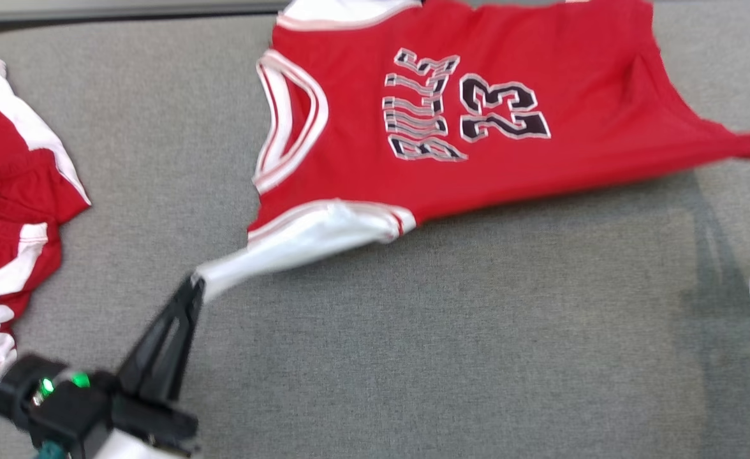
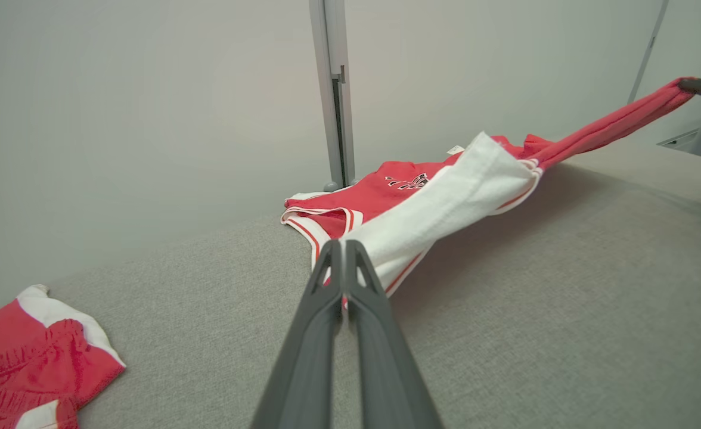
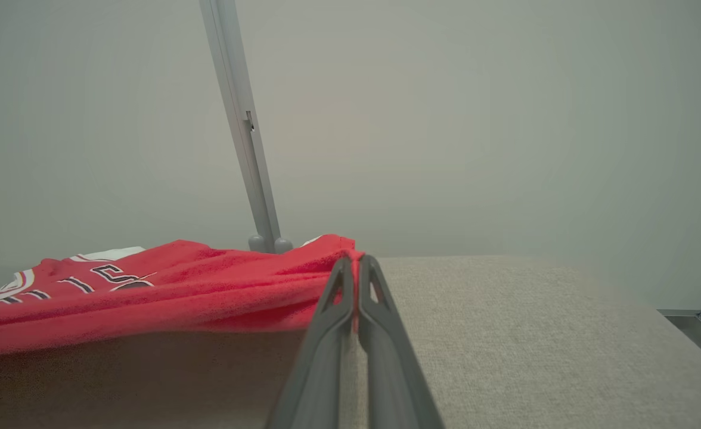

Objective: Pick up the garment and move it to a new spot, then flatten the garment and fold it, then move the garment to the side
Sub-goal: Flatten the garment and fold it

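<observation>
The red, white-trimmed basketball jersey [image 1: 477,115] hangs stretched over the grey fabric surface [image 1: 413,331], left gripper [image 1: 195,284] clamped on its white sleeve, right gripper [image 3: 356,262] clamped on a red hem corner, apparently the flattening step, which next calls for lowering it taut and evenly.

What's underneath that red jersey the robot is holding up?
Under the jersey's lifted near edge, the grey fabric surface shows, darkened by shadow. The jersey's far part lies on that surface, so anything beneath there is hidden.
</observation>
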{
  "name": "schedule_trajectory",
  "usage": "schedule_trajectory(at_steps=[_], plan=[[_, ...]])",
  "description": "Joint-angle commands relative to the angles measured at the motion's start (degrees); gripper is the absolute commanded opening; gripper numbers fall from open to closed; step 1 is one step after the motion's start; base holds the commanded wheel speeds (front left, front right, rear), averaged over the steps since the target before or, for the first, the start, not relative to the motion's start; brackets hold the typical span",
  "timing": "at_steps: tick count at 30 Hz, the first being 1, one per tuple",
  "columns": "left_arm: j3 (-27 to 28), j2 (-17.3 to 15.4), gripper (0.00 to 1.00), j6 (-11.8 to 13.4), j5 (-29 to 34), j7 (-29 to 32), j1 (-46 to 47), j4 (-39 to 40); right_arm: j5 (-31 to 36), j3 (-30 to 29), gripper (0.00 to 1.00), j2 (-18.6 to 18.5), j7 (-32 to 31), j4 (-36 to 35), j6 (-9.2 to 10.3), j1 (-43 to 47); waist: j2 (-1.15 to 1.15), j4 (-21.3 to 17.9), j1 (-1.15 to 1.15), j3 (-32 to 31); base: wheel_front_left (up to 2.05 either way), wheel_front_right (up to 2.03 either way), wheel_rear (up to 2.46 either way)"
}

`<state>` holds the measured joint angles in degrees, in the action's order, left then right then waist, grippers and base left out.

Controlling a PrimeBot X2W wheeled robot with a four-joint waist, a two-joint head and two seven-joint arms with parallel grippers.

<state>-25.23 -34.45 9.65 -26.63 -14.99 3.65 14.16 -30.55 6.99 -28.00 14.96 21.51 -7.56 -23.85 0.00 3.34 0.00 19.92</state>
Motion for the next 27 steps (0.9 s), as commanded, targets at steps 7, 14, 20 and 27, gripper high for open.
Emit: schedule_trajectory(at_steps=[7, 14, 20, 27], plan=[[-2.2, -3.4, 0.0, -0.7, -3.0, 2.4, -11.2, 5.6, 1.2, -4.9, 0.0, 1.1, 0.3, -4.1, 0.14, 13.2, 0.0, -0.3, 0.0, -4.7, 0.0, 0.0, 0.0], [-1.5, -6.4, 0.0, 0.8, -4.3, 6.3, -14.5, 10.3, 2.5, -8.2, 0.0, 4.0, 0.3, -9.6, 0.14, 21.0, 0.0, -0.7, 0.0, -4.9, 0.0, 0.0, 0.0], [-1.9, -6.5, 0.0, 0.2, -5.4, 7.2, -14.8, 10.4, 3.1, -7.5, 0.0, 4.1, 0.3, -9.8, 0.14, 21.7, 0.0, -1.4, 0.0, -6.2, 0.0, 0.0, 0.0], [-3.9, -4.1, 0.0, -3.1, -6.2, 8.0, -8.4, 6.1, 3.2, -6.2, 0.0, 4.5, -0.4, -6.8, 0.14, 20.4, 0.0, -0.9, 0.0, -6.6, 0.0, 0.0, 0.0]])
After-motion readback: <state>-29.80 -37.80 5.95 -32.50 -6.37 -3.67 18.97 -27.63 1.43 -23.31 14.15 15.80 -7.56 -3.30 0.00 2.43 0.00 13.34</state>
